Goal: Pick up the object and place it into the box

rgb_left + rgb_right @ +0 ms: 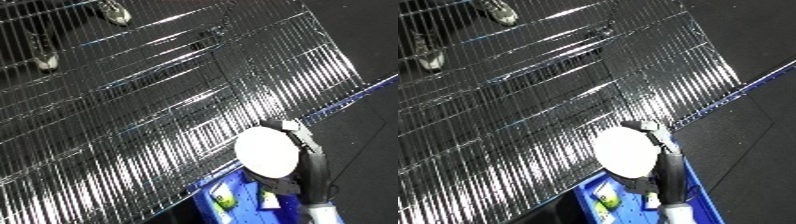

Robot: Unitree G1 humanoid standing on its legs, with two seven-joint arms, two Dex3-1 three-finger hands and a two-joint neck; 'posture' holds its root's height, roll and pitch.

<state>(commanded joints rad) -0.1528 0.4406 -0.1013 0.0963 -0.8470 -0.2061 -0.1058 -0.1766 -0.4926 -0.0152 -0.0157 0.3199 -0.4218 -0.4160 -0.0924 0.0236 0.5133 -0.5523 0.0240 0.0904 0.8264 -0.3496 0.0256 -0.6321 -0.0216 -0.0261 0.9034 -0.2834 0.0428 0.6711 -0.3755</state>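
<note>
fingers (298, 131) mostly behind white disc (266, 151)

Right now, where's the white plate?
The white plate is low and right of centre in the left eye view, held by the right hand just above the blue bin, in front of the wire rack.

The right hand (300, 134), black, on a white and silver forearm (322, 210), reaches up from the lower edge; its fingers curl round a white round disc (266, 151).

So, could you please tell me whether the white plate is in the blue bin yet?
Not yet: the white plate is held by the right hand above the blue bin.
</note>
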